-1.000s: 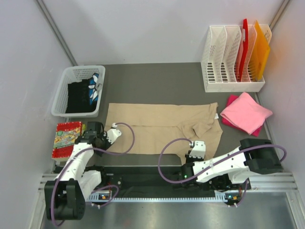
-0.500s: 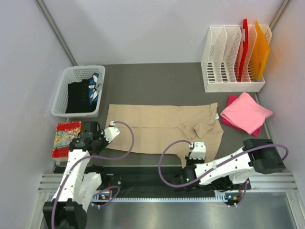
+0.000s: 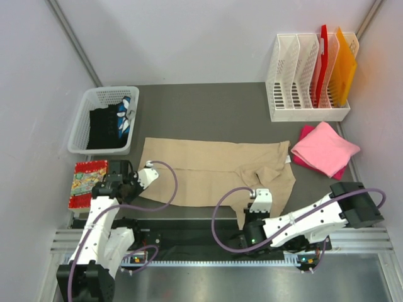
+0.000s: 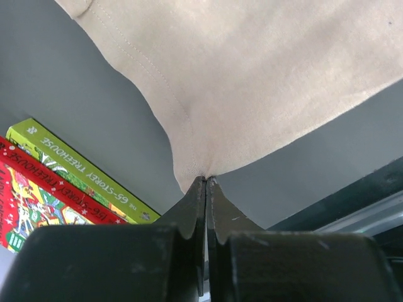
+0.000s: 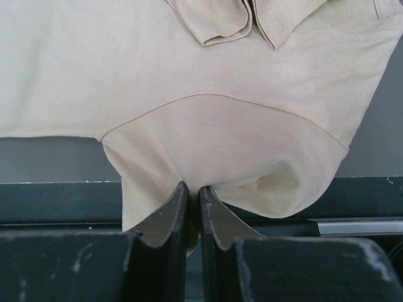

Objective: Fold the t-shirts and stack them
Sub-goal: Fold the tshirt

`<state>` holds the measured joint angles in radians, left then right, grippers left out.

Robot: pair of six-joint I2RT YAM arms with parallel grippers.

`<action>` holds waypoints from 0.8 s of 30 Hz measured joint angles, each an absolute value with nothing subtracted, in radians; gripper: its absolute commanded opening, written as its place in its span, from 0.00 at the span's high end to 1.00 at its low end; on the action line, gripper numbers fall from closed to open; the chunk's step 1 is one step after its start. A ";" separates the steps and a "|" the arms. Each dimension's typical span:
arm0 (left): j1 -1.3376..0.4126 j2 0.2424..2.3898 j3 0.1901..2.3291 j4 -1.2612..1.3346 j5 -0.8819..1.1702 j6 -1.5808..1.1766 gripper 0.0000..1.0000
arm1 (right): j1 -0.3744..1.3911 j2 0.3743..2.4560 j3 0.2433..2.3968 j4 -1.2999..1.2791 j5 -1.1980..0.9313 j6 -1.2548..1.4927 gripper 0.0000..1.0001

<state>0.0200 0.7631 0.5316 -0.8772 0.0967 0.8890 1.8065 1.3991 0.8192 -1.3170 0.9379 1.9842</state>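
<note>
The tan-beige t-shirt (image 3: 214, 168) lies spread on the tabletop (image 3: 208, 107), long axis running left to right, extending away from both arms; we find left jaws and right jaws each clamped on its near edge (one per end).

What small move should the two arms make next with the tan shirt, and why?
The left gripper and the right gripper are each shut on the near edge of the tan shirt, which lies spread on the table. So I would probably raise both together a little, to free that edge for folding.
</note>
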 measured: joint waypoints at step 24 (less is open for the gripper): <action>0.020 1.191 0.749 -0.549 0.118 0.785 1.00 | 1.477 1.227 0.820 -1.299 1.052 1.895 0.91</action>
